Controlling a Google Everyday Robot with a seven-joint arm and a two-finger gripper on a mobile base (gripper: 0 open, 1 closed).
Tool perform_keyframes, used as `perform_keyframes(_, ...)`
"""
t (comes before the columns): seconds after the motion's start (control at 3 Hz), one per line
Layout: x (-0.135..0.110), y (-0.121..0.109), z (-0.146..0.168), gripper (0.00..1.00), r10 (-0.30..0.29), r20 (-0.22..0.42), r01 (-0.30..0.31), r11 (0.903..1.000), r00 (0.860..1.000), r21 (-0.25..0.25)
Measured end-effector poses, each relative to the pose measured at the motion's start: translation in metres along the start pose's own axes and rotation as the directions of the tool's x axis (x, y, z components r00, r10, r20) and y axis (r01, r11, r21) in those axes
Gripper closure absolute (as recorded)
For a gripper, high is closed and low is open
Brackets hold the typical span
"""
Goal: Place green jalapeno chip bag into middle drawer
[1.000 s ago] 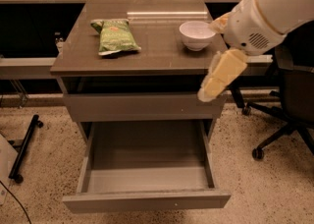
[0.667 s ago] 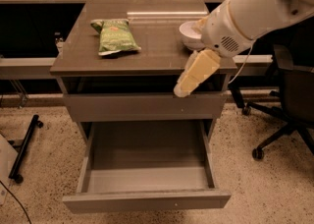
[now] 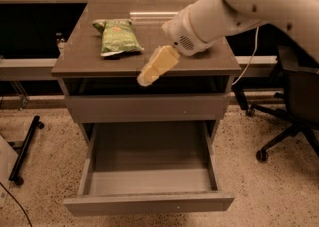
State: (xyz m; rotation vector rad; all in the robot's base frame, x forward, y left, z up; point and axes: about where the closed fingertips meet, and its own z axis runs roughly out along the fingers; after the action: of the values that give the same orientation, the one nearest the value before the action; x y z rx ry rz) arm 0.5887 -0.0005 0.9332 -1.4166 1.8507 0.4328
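The green jalapeno chip bag [image 3: 117,36] lies flat on the back left of the grey-brown cabinet top [image 3: 84,59]. My gripper [image 3: 150,70], cream-coloured, hangs over the front middle of the top, a little right of and nearer than the bag, not touching it. My white arm [image 3: 234,7] reaches in from the upper right. The middle drawer [image 3: 149,204] is pulled wide out below, its grey floor bare. The white bowl is hidden behind my arm.
A shut plain drawer front [image 3: 147,107] sits just under the top, above the pulled-out drawer. A black office chair [image 3: 294,106] stands at the right. A black wheeled stand leg [image 3: 25,149] lies on the speckled floor at the left.
My arm has swung left across the cabinet top, bringing the gripper closer to the chip bag and covering the white bowl. The bag and drawer have not moved.
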Motion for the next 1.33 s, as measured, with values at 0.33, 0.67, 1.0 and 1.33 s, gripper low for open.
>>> perform_keyframes(0.33, -0.018, -0.011, 0.038, 0.00, 0.019, 0.047, -0.017, 0.9991, 0.999, -0.038)
perform_keyframes(0.67, -0.021, -0.013, 0.045, 0.00, 0.021, 0.054, -0.019, 0.9988, 0.998, -0.046)
perform_keyframes(1.0, -0.028, -0.021, 0.059, 0.00, 0.047, 0.088, -0.048, 0.9988, 0.995, 0.010)
perform_keyframes(1.33, -0.041, -0.037, 0.072, 0.00, 0.056, 0.133, -0.065, 0.9955, 0.990, 0.069)
